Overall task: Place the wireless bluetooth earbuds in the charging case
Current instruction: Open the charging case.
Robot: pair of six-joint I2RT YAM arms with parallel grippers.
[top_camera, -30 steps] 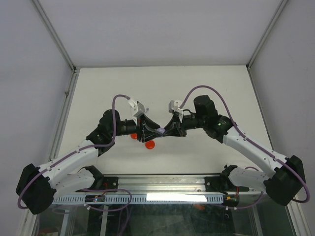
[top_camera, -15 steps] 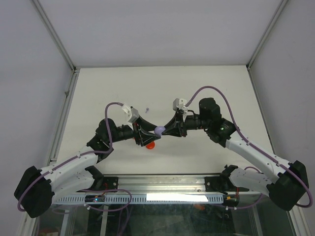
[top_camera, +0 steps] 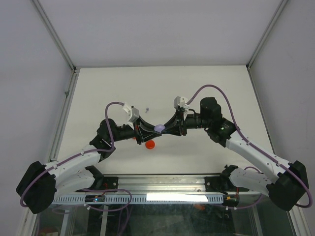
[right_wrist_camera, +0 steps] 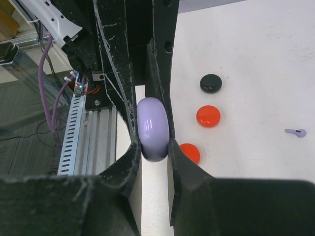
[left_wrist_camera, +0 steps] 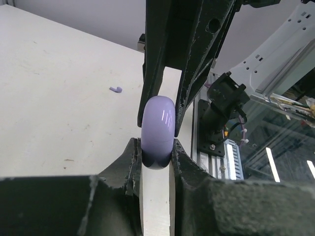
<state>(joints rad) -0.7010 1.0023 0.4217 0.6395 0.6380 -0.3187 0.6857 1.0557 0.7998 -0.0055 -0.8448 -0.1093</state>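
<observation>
Our left pincer and right pincer both pinch the lavender charging case. The lavender earbud lies loose on the worktop, not yet inserted.

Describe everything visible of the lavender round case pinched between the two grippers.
The lavender case is a smooth, glossy, plastic-looking disc with rounded edges and no lid standing open. It stands on edge in the air above the table. The left gripper clamps one side of its rim and the right gripper the opposite side, their fingers pressing its two broad faces. Nothing else touches it.
</observation>
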